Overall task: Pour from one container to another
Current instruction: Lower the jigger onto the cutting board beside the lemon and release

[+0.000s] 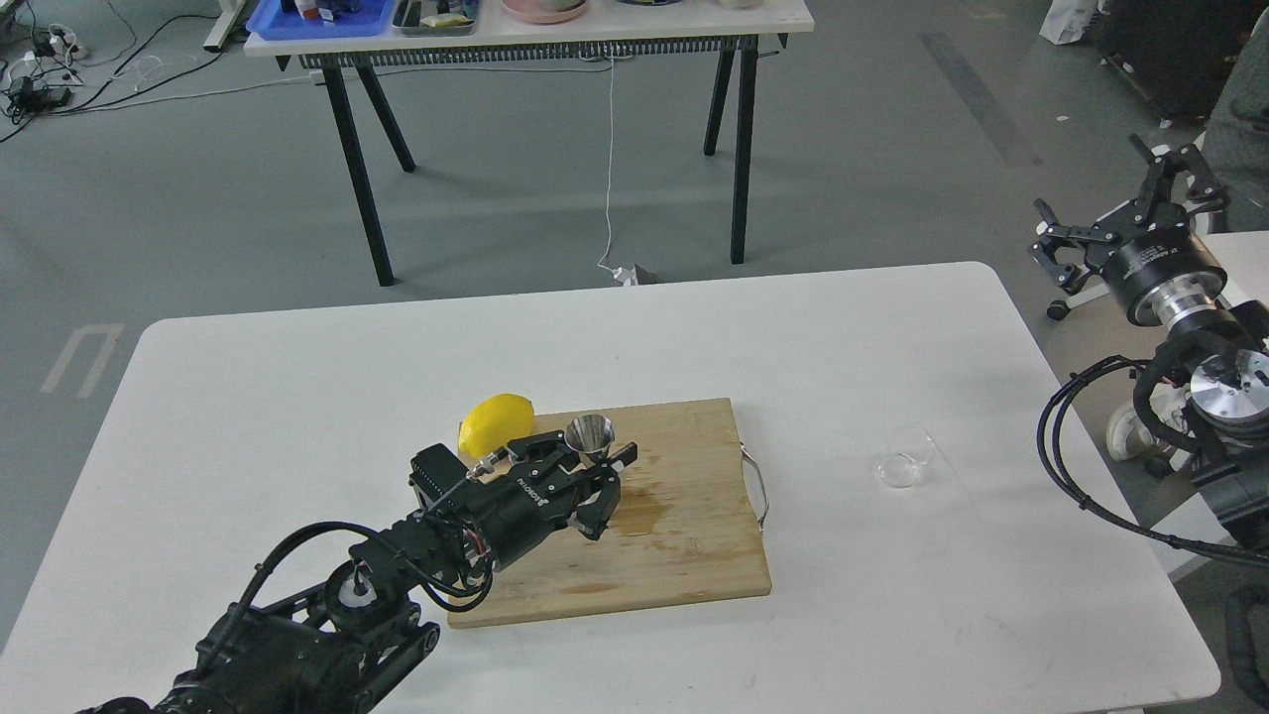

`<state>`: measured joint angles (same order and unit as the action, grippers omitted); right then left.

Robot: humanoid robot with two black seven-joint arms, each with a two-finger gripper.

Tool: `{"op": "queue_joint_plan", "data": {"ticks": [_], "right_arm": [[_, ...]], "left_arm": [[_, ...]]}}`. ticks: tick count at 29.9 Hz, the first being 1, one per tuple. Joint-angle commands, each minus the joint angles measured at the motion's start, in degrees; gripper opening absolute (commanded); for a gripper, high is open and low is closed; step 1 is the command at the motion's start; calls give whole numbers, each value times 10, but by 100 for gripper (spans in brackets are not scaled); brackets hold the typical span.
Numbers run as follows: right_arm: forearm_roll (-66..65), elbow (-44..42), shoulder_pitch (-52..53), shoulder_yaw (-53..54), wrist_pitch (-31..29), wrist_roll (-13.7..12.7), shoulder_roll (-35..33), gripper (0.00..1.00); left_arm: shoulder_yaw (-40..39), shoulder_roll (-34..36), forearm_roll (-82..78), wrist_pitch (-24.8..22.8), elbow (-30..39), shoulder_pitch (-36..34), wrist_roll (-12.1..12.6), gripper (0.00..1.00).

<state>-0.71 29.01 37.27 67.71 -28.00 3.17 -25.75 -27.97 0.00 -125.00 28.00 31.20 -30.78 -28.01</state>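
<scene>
The steel jigger [590,434] stands mouth up near the back left of the wooden cutting board [684,555]. My left gripper [585,466] is shut around its lower half, which the fingers hide. The clear glass cup [905,458] sits by itself on the white table [297,397], to the right of the board, with nothing visible inside it. My right gripper [1115,208] hangs open beyond the table's right edge, far above and behind the cup, holding nothing.
A yellow lemon [496,420] lies against the board's back left corner, touching my left gripper's side. A wet stain [642,511] marks the board's middle, and a wire handle [758,486] sticks out on the board's right. A second table [525,35] stands far behind.
</scene>
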Motion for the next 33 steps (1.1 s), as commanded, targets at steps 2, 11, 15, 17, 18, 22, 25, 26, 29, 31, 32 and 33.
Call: {"op": "queue_joint_plan", "data": {"ticks": [2, 11, 15, 17, 18, 22, 25, 26, 29, 31, 32, 33], "right_arm": [[0, 0, -1, 1, 0, 0, 0, 98], [0, 0, -2, 1, 0, 0, 0, 98], [0, 0, -2, 1, 0, 0, 0, 98], [0, 0, -2, 1, 0, 0, 0, 98], [0, 0, -2, 1, 0, 0, 0, 98], [0, 0, -2, 1, 0, 0, 0, 98], [0, 0, -3, 1, 0, 0, 0, 98], [0, 0, -3, 1, 0, 0, 0, 98], [0, 0, -4, 1, 0, 0, 0, 98], [0, 0, -4, 1, 0, 0, 0, 98], [0, 0, -4, 1, 0, 0, 0, 98], [0, 0, -4, 1, 0, 0, 0, 98]], "left_arm": [[1, 0, 0, 0, 0, 0, 0, 48], [3, 0, 0, 0, 0, 11, 0, 74], [3, 0, 0, 0, 0, 12, 0, 93], [3, 0, 0, 0, 0, 12, 0, 96], [3, 0, 0, 0, 0, 12, 0, 98], [4, 0, 0, 0, 0, 13, 0, 99], [4, 0, 0, 0, 0, 20, 0, 99], [3, 0, 0, 0, 0, 23, 0, 99], [3, 0, 0, 0, 1, 36, 0, 99], [2, 0, 0, 0, 1, 39, 0, 99], [1, 0, 0, 0, 1, 39, 0, 99], [0, 0, 0, 0, 2, 41, 0, 99]]}}
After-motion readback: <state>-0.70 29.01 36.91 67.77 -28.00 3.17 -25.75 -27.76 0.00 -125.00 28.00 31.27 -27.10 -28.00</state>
